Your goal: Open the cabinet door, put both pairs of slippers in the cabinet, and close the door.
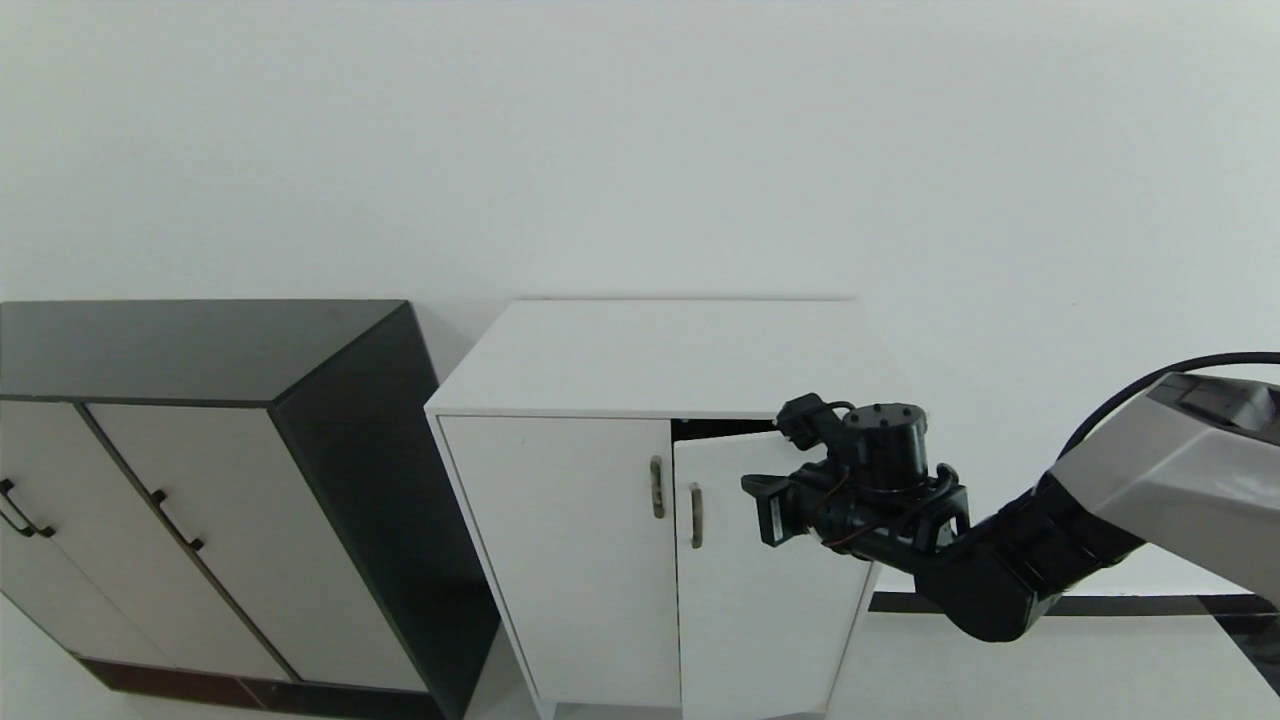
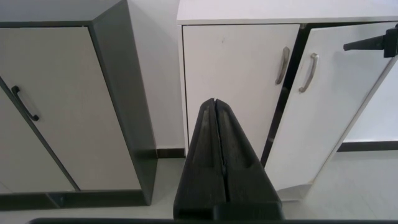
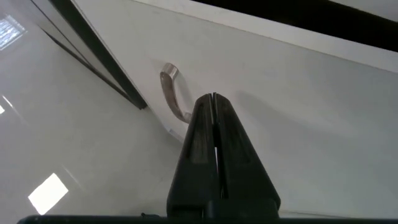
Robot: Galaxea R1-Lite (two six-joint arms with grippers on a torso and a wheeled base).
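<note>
cabinet door: right-hand white panel door [image 1: 770,590] of the low white two-door cabinet [image 1: 660,350], standing slightly ajar; a dark gap shows along its top, and its handle edge is swung out past the shut left white door [image 1: 560,550].
handle: slim curved metal bar handle [image 3: 170,87], long axis vertical, set close to the door's free inner edge; the hinges are on the far right side.
right gripper: black two-finger right gripper [image 3: 214,102], fingers pressed together and holding nothing, tips in front of the door face just beside the handle, on its hinge side; whether they touch cannot be told.
key relation: the handle lies to the robot's left of those tips; i judge a pull needs the fingers hooked behind the bar or the free edge, then a swing outward and to the right.
left gripper: black left gripper [image 2: 214,106], likewise closed and empty, well back from the cabinet.
nearer arm: right.
neighbour: dark-sided cabinet with beige doors [image 1: 350,450], just left of the white one.
</note>
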